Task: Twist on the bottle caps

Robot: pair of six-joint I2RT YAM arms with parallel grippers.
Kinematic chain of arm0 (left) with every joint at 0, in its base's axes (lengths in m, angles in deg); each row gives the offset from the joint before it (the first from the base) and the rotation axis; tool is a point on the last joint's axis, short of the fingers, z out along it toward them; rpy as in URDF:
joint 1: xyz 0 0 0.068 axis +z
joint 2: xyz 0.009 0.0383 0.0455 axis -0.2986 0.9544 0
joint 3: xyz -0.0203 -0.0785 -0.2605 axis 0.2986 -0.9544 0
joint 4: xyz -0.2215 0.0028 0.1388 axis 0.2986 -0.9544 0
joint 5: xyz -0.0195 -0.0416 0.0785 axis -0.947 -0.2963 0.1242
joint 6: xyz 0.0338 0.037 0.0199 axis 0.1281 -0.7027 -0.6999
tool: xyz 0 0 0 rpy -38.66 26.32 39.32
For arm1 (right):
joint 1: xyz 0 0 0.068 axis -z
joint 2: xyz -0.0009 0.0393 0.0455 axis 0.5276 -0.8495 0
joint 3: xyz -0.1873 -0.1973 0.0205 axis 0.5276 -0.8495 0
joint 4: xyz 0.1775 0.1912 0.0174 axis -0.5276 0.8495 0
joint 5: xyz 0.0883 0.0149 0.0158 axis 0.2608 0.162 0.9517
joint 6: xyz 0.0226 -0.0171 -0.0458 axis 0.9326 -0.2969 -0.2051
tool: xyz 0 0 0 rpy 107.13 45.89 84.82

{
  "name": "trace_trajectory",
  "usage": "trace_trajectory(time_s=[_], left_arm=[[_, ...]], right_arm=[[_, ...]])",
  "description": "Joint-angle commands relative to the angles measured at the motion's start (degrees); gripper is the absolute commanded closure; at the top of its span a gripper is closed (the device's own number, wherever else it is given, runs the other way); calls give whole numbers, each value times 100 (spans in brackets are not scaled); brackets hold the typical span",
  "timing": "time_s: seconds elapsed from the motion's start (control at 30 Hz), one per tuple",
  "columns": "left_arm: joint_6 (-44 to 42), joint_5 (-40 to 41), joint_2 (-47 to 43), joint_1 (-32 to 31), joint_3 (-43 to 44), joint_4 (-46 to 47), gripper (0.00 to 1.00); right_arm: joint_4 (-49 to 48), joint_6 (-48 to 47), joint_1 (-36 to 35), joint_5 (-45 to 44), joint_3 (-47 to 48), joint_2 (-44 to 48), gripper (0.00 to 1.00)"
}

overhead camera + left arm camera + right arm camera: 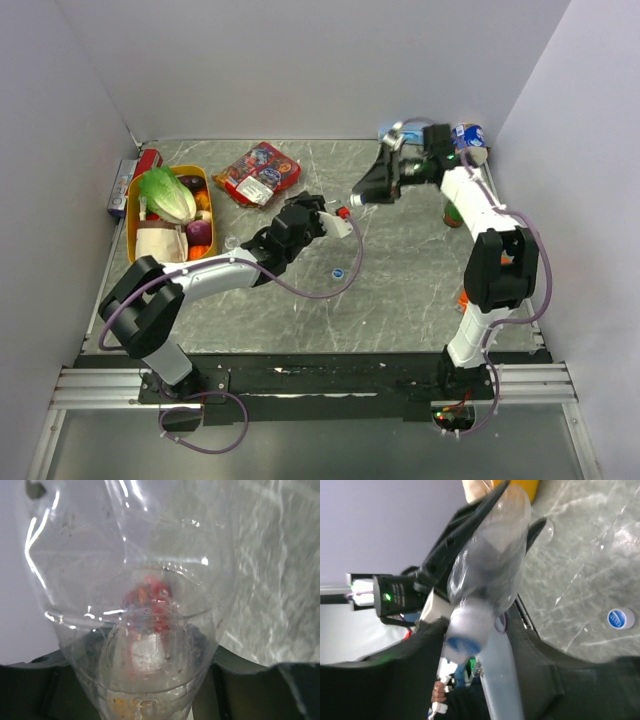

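My left gripper (322, 222) is shut on a clear plastic bottle (341, 226), held above mid-table with its neck pointing right. In the left wrist view the bottle (150, 580) fills the frame, seen from its base, between the fingers (30, 690). In the right wrist view a blue cap (464, 643) sits at the bottle's (490, 560) neck end. My right gripper (477, 630) stands open around that end, with a gap on its right side; it also shows in the top view (358, 195). A second blue cap (338, 272) (620, 618) lies on the table. A second clear bottle (232, 243) (547, 529) stands near the tray.
A yellow tray (130, 235) of vegetables stands at the left, with a red can (148, 160) behind it. A red packet (258, 172) lies at the back. A blue-and-white tin (468, 135) and a green bottle (452, 212) stand at the right, near my right arm.
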Motion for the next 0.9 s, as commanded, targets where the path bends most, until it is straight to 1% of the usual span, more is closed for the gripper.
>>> trace_trajectory(time_s=[0.0, 0.03, 0.07, 0.1, 0.13, 0.17, 0.2, 0.23, 0.27, 0.3, 0.33, 0.37, 0.4, 0.43, 0.47, 0.5, 0.53, 0.6, 0.63, 0.67, 0.7, 0.83, 0.87], left_arm=[[185, -652, -494, -105, 432, -104, 99], [220, -1098, -547, -44, 450, -378, 99], [273, -1294, -574, -26, 450, -789, 99], [413, -1566, -644, 79, 545, -1089, 99], [458, -2247, -670, 150, 651, -1440, 99], [528, -2532, -671, 220, 756, -2131, 99], [633, -2944, -645, 377, 1027, -2512, 99], [573, -3375, -627, 466, 1195, -3021, 99], [407, -4240, -609, 545, 1353, -3443, 99], [31, -4475, -566, 598, 1538, -4092, 99], [-103, -4599, -539, 599, 1600, -4281, 99], [-200, -4810, -504, 607, 1679, -4465, 99], [-279, -4881, -382, 607, 1898, -4850, 99], [-298, -4934, -320, 607, 1996, -4993, 99], [-324, -5065, -197, 607, 2188, -5134, 99], [-350, -5101, -153, 625, 2251, -5309, 99], [-359, -5119, -126, 616, 2295, -5337, 99], [-403, -5154, -99, 625, 2322, -5337, 99], [-403, -5154, -108, 625, 2322, -5277, 99], [-403, -5154, -117, 616, 2322, -5250, 99], [-421, -5154, -117, 625, 2322, -5232, 99], [-439, -5154, -179, 616, 2287, -5127, 99], [-404, -5154, -213, 625, 2252, -5039, 99]], right_arm=[[40, -364, 955, -14, 1231, 284, 13], [94, -767, 1123, -111, 1398, 328, 1], [347, -980, 1377, -112, 1486, 363, 0], [593, -1312, 1440, -112, 1722, 390, 0], [891, -2334, 1458, -95, 1846, 442, 0], [1312, -3083, 1406, -216, 1935, 643, 0], [1716, -3665, 1336, -365, 1822, 810, 0], [1746, -4619, 1214, -619, 1621, 1030, 0], [1625, -5047, 1082, -1092, 1323, 1623, 0], [1249, -5495, 846, -1166, 589, 1977, 0], [1011, -6369, 765, -1262, 182, 2338, 0], [852, -6874, 520, -1385, -205, 3046, 0], [815, -8141, 100, -1630, -853, 3375, 0], [789, -8693, -104, -1806, -1173, 3674, 1], [649, -9090, -271, -1904, -1480, 4182, 4], [457, -9459, -438, -1983, -1988, 4404, 6], [211, -9585, -536, -1993, -2159, 4563, 7], [235, -9909, -659, -1984, -2292, 4767, 14], [522, -10033, -790, -1975, -2231, 4758, 17], [708, -10182, -835, -1984, -2152, 4654, 22], [875, -10358, -896, -1984, -1969, 4583, 24], [1140, -10491, -1037, -1949, -1686, 4293, 31], [1340, -10570, -1099, -1940, -1581, 4249, 32]])
